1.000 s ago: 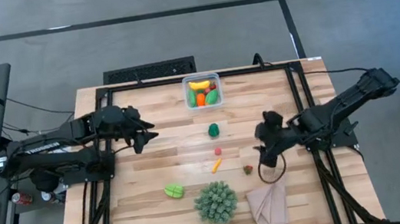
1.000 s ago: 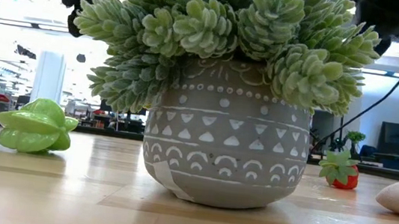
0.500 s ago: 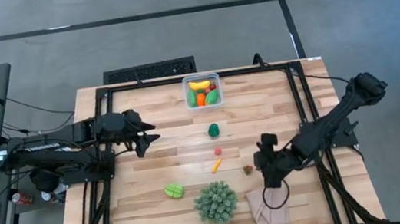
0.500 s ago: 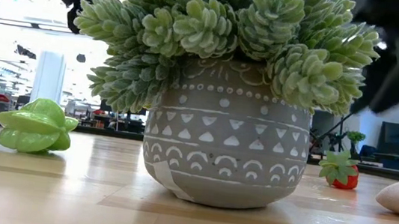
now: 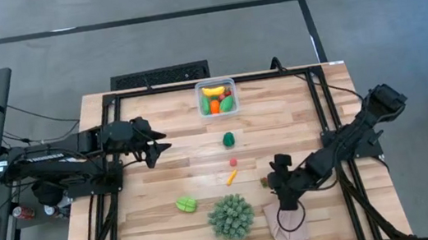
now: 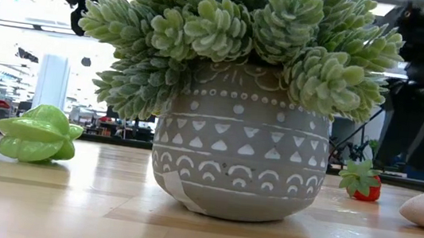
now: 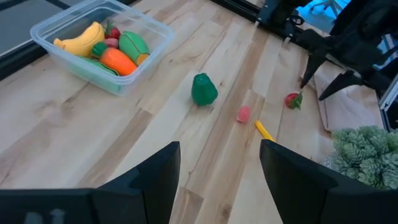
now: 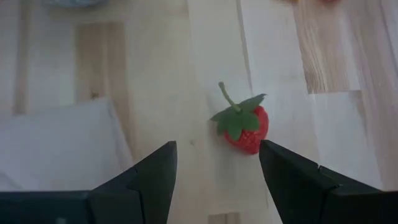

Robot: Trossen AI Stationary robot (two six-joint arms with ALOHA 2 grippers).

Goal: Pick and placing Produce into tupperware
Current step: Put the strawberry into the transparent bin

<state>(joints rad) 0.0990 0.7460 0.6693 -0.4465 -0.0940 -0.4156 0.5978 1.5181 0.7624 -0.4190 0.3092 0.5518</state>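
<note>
Now my right claw (image 8: 214,186) hangs open and empty over the strawberry (image 8: 244,127): light, hard, likely slick, so I'd pinch its red body, not the leaves.

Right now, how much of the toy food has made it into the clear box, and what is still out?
Done: the tupperware already holds a banana, a carrot and green pieces. In hand: nothing is held yet; the right hand hangs open over the strawberry. The left hand waits open. Left: green pepper, pink piece, small orange piece, starfruit.
</note>
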